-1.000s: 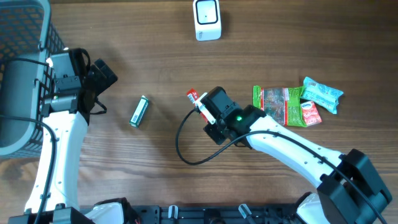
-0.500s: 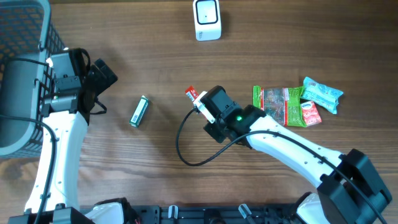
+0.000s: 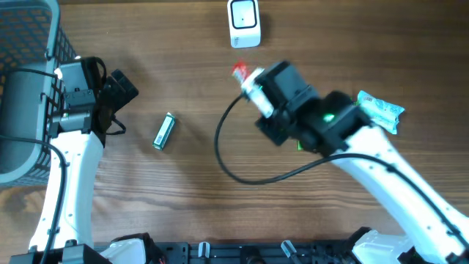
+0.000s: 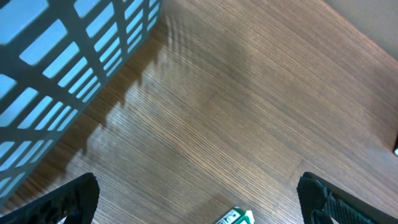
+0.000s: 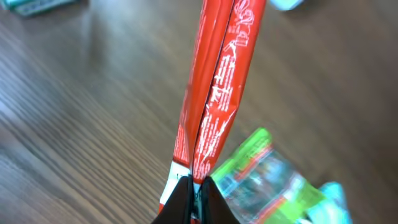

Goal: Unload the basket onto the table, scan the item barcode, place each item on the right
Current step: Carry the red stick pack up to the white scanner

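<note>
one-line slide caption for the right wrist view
Right gripper pinching a red packet over the wooden table, green snack bag behind it.

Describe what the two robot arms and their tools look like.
The left arm has white rounded links and a black wrist block. The left tool is black with two fingers, thin black wires beside it. The right arm matches, the right tool black too, plus a small green light on the wrist and a long black cable looping off it.

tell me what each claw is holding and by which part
The right claw pinches the red packet by one end, the rest sticking out ahead. The left claw is open, holding nothing.
</note>
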Motion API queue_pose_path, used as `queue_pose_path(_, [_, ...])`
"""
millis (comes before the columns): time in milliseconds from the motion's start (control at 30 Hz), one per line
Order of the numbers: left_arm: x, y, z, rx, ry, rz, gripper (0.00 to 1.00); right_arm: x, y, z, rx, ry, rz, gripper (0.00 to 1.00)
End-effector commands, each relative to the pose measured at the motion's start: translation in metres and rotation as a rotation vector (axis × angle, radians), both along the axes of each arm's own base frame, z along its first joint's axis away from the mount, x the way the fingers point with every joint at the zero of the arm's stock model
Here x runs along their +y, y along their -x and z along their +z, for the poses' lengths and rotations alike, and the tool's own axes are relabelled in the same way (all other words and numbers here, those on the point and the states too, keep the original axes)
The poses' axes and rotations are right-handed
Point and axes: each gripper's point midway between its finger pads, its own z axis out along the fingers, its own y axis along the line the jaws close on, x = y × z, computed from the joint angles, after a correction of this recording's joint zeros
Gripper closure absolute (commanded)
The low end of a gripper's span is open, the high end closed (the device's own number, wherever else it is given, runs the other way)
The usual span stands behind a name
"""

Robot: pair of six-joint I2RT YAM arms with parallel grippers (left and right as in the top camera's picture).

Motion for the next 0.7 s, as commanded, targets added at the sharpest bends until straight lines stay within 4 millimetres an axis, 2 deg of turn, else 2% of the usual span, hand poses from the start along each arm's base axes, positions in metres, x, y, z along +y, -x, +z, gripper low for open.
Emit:
queue_pose_path(0, [0.004,-0.001,0.001,-0.001,-0.013,0.007,0.00,-0.010,-0.020,0.068,-0.125,-0.055,-0.048,0.96])
queue_pose_path(100, [0.004,-0.001,0.001,-0.001,-0.013,0.007,0.00,-0.006,-0.034,0.094,-0.195,-0.055,-0.030,0.96])
queue_pose_path(167, [0.004,-0.001,0.001,-0.001,-0.013,0.007,0.00,-0.008,-0.047,0.095,-0.232,0.003,-0.032,0.96])
queue_pose_path(233, [0.004,-0.001,0.001,0.000,-0.012,0.007,0.00,-0.009,-0.065,0.086,-0.261,0.083,-0.036,0.96])
queue_pose_path(467, [0.004,-0.001,0.001,-0.001,-0.013,0.007,0.00,-0.007,-0.145,0.031,-0.360,0.422,-0.080,0.96])
queue_pose_path(500, [0.004,-0.001,0.001,-0.001,-0.013,0.007,0.00,-0.005,-0.159,0.019,-0.373,0.460,-0.092,0.96])
queue_pose_path(567, [0.004,-0.001,0.001,-0.001,-0.013,0.007,0.00,0.005,-0.183,-0.021,-0.357,0.583,-0.018,0.96])
queue_pose_path(667, [0.004,-0.001,0.001,-0.001,-0.013,0.007,0.00,0.009,-0.215,-0.061,-0.383,0.736,0.017,0.96])
